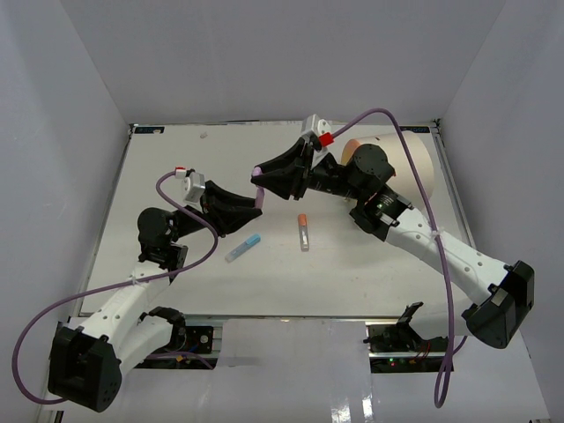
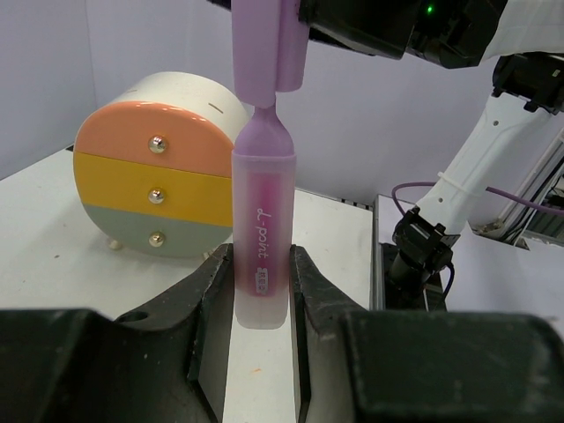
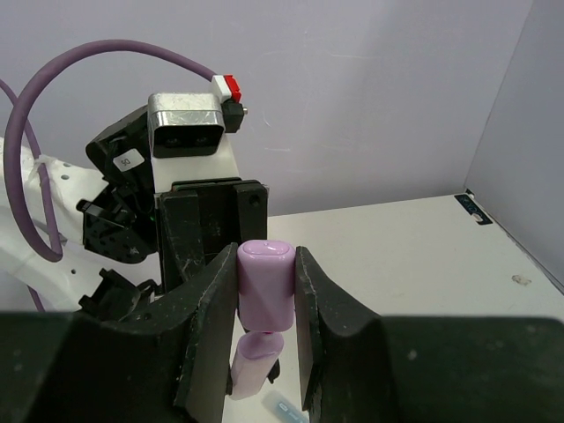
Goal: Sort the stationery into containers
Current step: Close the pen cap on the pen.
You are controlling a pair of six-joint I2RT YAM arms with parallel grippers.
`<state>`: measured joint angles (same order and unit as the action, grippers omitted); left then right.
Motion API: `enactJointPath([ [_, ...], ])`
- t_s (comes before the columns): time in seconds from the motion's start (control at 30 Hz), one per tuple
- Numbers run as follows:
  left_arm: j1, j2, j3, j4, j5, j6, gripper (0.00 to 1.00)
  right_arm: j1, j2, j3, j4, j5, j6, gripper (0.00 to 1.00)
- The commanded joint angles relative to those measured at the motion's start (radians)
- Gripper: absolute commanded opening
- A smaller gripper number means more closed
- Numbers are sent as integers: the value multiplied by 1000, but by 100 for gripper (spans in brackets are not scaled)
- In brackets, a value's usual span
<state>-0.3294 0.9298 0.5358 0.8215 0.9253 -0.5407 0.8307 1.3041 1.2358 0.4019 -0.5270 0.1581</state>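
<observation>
Translucent lilac plastic, frosted, with a pink core and white script reading "d-point": you see this highlighter (image 2: 262, 211) upright at centre frame in the left wrist view, the left gripper (image 2: 261, 264) clamped on its lower barrel. Its tapered neck meets the mouth of a smooth, rounded, opaque lilac cap (image 3: 265, 278), which the right gripper (image 3: 264, 260) pinches tight. At left of centre stands the cream drum (image 2: 207, 97), its round face banded peach, yellow and grey-green, each band with a brass knob.
</observation>
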Motion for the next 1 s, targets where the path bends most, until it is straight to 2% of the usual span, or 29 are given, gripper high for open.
enactJointPath([
  [0.0, -2, 6, -10, 70, 6, -30, 0, -5, -23, -15, 69, -16, 21, 8],
  [0.33, -2, 18, -7, 148, 6, -87, 0, -4, -20, -64, 136, -47, 63, 8],
  [0.6, -2, 66, 1, 300, -6, -172, 0, -5, -8, -107, 238, -71, 130, 8],
  [0.97, -2, 113, 38, 396, 24, -232, 0, -15, 7, -148, 189, -74, 100, 10],
])
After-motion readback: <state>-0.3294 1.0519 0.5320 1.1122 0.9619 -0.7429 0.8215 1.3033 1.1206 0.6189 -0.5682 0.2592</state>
